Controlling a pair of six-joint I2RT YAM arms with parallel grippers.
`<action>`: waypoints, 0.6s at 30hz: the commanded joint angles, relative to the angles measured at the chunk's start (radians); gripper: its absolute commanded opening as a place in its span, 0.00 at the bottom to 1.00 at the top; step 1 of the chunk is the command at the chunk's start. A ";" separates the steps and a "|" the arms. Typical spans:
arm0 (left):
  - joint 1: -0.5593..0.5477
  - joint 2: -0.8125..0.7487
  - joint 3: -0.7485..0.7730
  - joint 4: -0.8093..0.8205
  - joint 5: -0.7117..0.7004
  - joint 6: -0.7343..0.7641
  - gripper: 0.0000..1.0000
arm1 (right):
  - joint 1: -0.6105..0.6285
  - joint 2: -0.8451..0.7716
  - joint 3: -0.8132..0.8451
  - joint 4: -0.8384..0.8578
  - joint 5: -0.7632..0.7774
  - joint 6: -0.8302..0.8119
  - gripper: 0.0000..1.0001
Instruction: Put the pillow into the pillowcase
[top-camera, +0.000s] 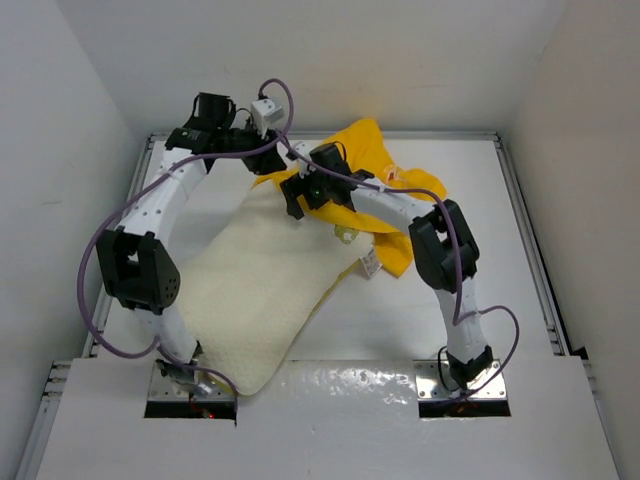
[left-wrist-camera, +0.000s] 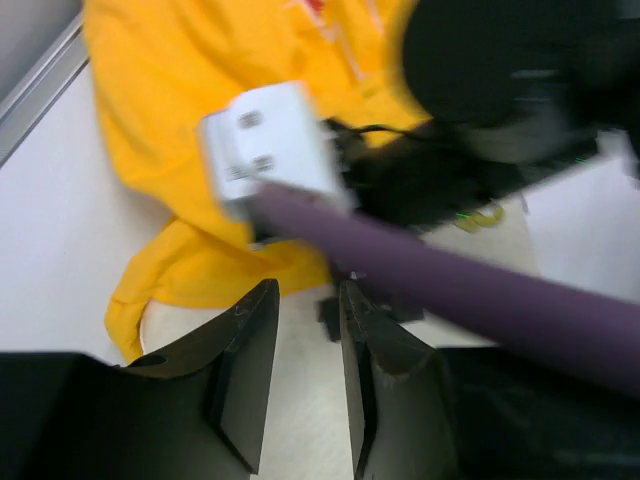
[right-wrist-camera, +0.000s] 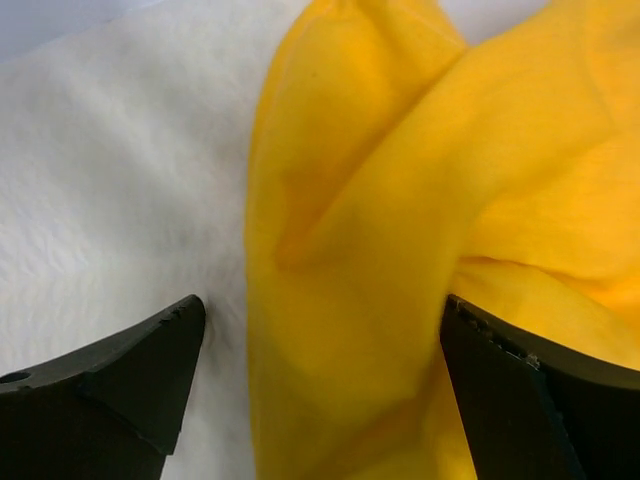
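Bright even overhead light, glare on the table (top-camera: 330, 385) near edge. Left wrist view motion-blurred, cable (left-wrist-camera: 450, 290) smeared. Soft shading on pillowcase (right-wrist-camera: 400, 200) folds.

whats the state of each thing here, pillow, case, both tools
pillow: lying flat, almost all of it uncovered
pillowcase: crumpled, bunched at the pillow's far end, not yet pulled over it
left tool: fingers only narrowly apart, nothing between them
right tool: wide open, straddling a fold of the pillowcase, not gripping it
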 joint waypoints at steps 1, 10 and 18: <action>0.040 0.058 0.049 0.201 -0.099 -0.166 0.27 | 0.006 -0.136 -0.006 0.013 0.096 -0.007 0.97; 0.051 0.141 0.004 0.303 -0.134 -0.138 0.56 | -0.002 -0.409 -0.187 0.013 0.375 0.116 0.99; 0.051 0.411 0.175 0.170 -0.262 -0.144 0.75 | 0.000 -0.691 -0.515 -0.003 0.446 0.348 0.94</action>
